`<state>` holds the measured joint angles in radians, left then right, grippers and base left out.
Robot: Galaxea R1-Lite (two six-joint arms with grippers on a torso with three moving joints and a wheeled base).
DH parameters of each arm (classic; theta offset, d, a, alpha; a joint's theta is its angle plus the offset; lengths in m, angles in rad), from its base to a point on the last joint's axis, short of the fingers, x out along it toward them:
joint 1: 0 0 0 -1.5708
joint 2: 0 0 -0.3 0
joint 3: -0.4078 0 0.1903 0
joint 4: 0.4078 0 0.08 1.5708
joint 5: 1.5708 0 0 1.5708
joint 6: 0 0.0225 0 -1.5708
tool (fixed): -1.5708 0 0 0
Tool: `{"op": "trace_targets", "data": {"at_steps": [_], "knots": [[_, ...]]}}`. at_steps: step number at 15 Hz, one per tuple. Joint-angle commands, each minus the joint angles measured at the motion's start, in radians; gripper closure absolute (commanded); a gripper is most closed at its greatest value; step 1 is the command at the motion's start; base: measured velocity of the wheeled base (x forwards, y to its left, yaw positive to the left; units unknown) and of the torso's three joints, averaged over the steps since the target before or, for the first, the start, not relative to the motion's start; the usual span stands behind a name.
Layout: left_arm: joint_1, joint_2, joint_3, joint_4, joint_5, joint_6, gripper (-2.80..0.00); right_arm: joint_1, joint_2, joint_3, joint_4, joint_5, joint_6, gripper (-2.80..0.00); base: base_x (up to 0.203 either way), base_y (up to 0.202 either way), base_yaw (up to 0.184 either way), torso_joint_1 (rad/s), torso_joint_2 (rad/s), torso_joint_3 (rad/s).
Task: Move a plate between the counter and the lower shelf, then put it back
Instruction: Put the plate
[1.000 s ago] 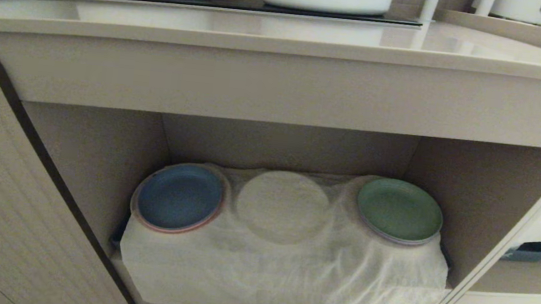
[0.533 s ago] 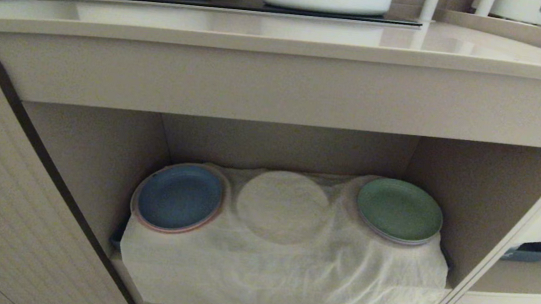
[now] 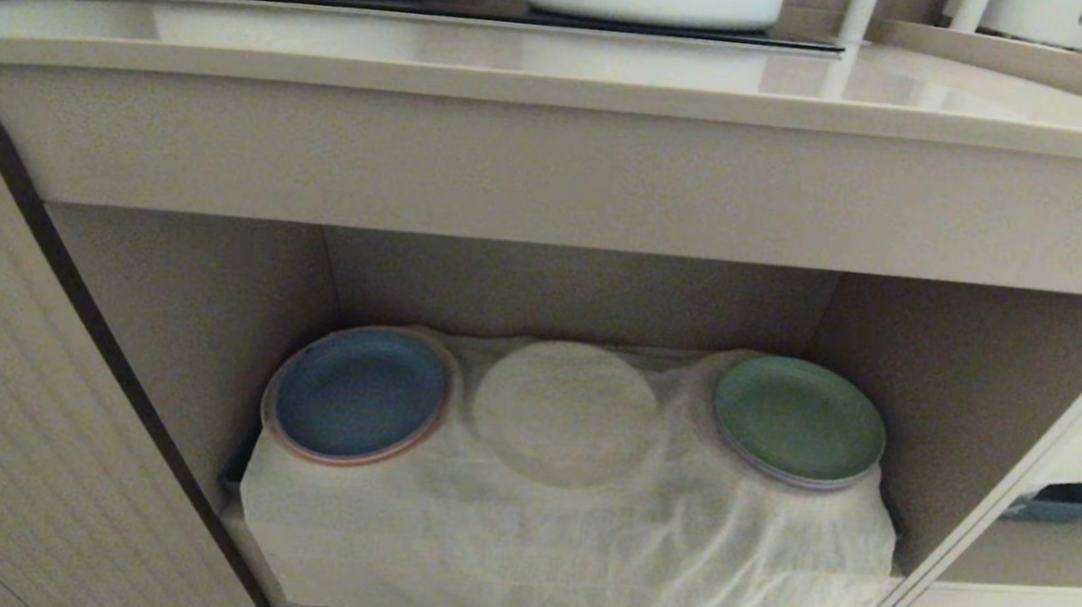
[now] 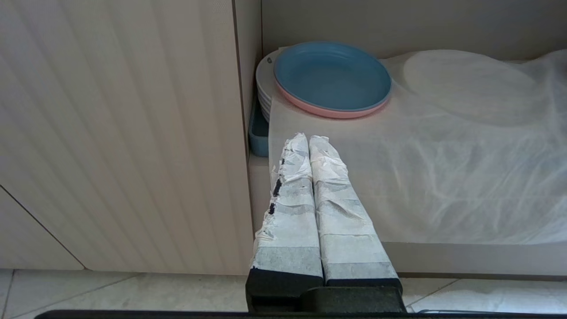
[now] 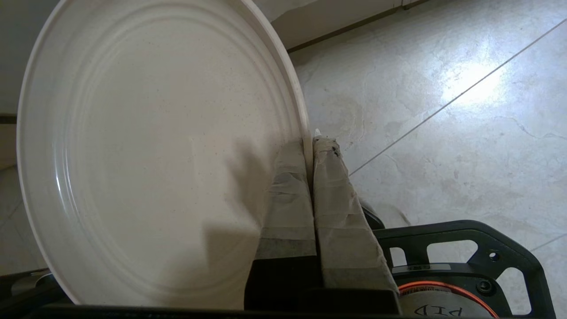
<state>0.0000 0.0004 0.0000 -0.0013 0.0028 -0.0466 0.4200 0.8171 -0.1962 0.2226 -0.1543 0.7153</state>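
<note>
Right fingers clamped on cream plate rim, left fingers together

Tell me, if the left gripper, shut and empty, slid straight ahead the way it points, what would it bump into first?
Probably the white cloth draping the lower shelf, then the blue plate beyond; the left gripper aims that way, though depth is unclear.

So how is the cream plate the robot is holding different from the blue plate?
The cream plate is pinched at its rim by the right gripper and held out over the floor; the blue plate lies flat in the lower shelf. The cream one is alone; the blue one tops a stack. Both are round with low raised rims.
</note>
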Motion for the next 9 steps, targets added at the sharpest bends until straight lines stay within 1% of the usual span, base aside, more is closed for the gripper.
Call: {"op": "trace_targets", "data": {"at_steps": [1, 3, 9], "knots": [[0.0, 0.0, 0.0, 0.0, 0.0, -0.001, 0.0, 0.0, -0.005, 0.002, 0.004, -0.001, 0.006, 0.0, 0.0, 0.0, 0.0, 0.0, 0.0, 0.0], [0.0, 0.0, 0.0, 0.0, 0.0, -0.001, 0.0, 0.0, -0.012, 0.009, 0.033, -0.001, 0.004, 0.0, 0.0, 0.0, 0.0, 0.0, 0.0, 0.0], [0.0, 0.0, 0.0, 0.0, 0.0, -0.001, 0.0, 0.003, -0.009, 0.009, 0.026, 0.001, 0.006, 0.0, 0.0, 0.0, 0.0, 0.0, 0.0, 0.0]]}}
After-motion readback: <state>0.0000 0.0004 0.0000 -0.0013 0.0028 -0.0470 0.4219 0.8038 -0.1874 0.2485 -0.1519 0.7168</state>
